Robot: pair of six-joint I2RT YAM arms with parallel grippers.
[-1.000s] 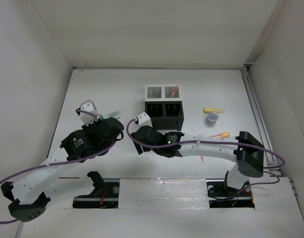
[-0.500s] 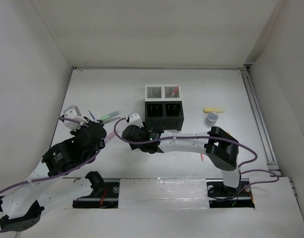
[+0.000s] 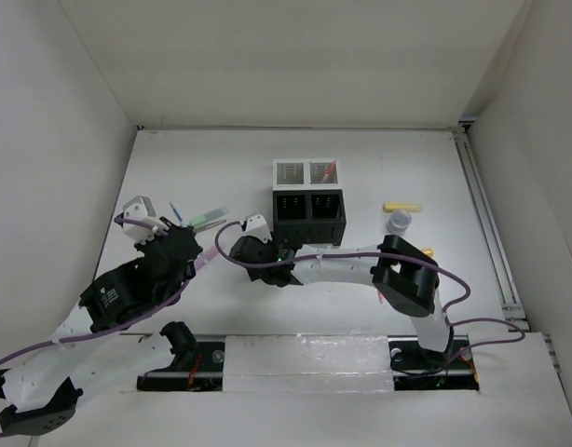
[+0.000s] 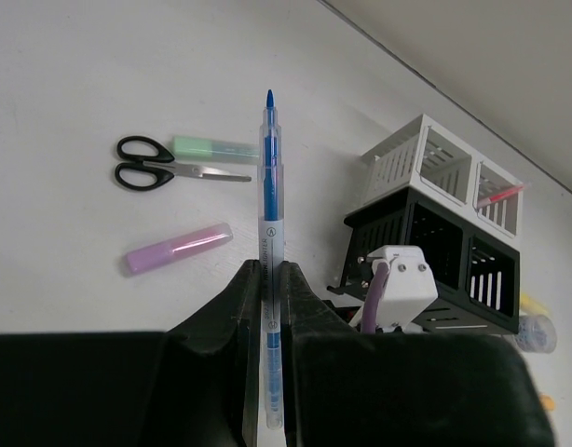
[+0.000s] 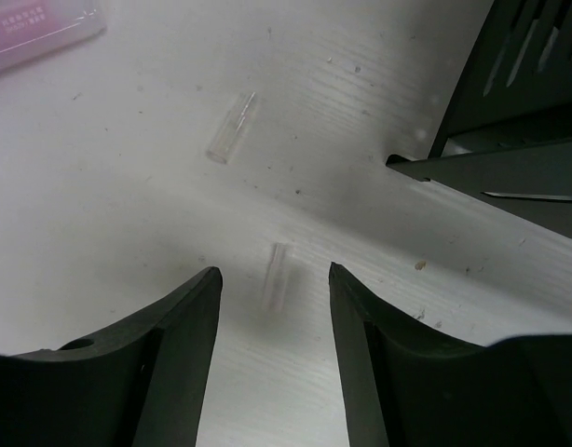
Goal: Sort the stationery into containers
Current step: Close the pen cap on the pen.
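- Lowers the right gripper (image 5: pixel 274 303) within the last second, setting it low, just near-left of the black bins (image 5: pixel 533 84).
- Narrows its fingers but leaves them spread, either side of a small clear tube (image 5: pixel 277 273), touching nothing; looks like a pickup about to begin.
- Keeps the left gripper (image 4: pixel 269 272) pinched on a blue pen (image 4: pixel 268 186) held off the table, well left of the bins, not yet sorted.
- Reveals the clear tube only through the right wrist view.
- Shows the scissors (image 4: pixel 165 170) and purple marker (image 4: pixel 179 249) plainly through the left wrist view; leaves the yellow marker (image 3: pixel 401 206), right of the bins, to the overhead view.
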